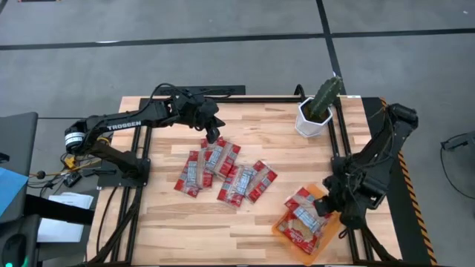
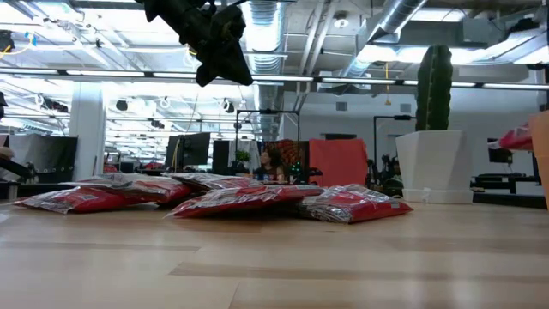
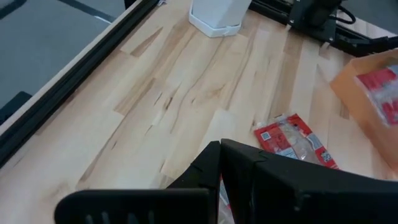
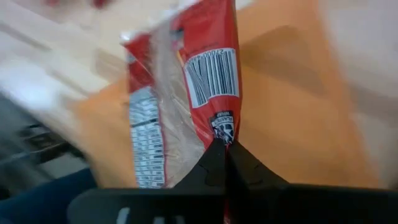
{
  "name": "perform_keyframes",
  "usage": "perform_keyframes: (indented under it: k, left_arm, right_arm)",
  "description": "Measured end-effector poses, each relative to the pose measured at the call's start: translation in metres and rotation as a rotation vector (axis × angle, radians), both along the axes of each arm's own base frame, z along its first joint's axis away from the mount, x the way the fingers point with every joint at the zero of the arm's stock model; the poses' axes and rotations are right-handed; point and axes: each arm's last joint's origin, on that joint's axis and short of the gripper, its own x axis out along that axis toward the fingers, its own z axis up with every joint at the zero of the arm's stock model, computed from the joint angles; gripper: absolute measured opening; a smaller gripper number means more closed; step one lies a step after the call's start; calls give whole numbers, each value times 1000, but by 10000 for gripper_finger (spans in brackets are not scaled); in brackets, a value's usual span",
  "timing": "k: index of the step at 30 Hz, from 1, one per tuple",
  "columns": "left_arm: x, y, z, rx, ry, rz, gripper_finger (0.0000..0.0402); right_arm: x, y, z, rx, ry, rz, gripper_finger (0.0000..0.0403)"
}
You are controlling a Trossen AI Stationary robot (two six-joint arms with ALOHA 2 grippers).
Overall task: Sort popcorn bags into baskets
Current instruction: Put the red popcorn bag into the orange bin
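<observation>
A cluster of red popcorn bags (image 1: pixel 223 172) lies flat on the wooden tabletop (image 1: pixel 163 222) in the centre of the high view, the packets overlapping one another in a loose heap; in the low view the same heap (image 2: pixel 214 196) spreads across the middle of the frame. At the lower right of the high view sits the orange basket (image 1: pixel 283 228), close to the tabletop's near right corner, with one more red bag lying in it. One bag (image 4: pixel 186 93) is pinched by its edge in the right end effector (image 4: pixel 225 154), whose fingers are closed on it directly over the basket's orange floor (image 4: pixel 286 106); in the high view that right end effector (image 1: pixel 330 200) is at the basket's upper right edge. The left end effector (image 1: pixel 213 136) hangs above the upper edge of the central heap, its fingers pressed together and holding nothing; in the low view it (image 2: pixel 225 69) is clear of the bags, at the upper left of the frame. A white pot with a cactus (image 1: pixel 318 111) stands at the upper right of the tabletop, well apart from both the heap and the basket.
</observation>
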Motion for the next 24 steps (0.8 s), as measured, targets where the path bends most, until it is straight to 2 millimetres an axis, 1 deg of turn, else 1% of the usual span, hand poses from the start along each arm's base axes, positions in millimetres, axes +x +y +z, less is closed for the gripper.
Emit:
perform_keyframes:
  k: [3,5,11,17,20,24]
  left_arm:
    - [0,0,0,-7,-2,6,0]
    - [0,0,0,-19,-5,14,0]
    - [0,0,0,-27,-8,18,0]
    - [0,0,0,-27,-8,19,0]
    - [0,0,0,-27,-8,19,0]
    - [0,0,0,-20,-5,32,0]
  right_arm:
    - [-5,-3,-2,2,108,20,7]
    - [-7,-5,-3,-14,144,25,11]
    - [-9,-6,-4,-17,198,45,22]
    - [-11,3,-10,-27,213,81,20]
    - [-12,7,-14,-45,229,94,21]
    - [-11,5,-18,-96,255,82,27]
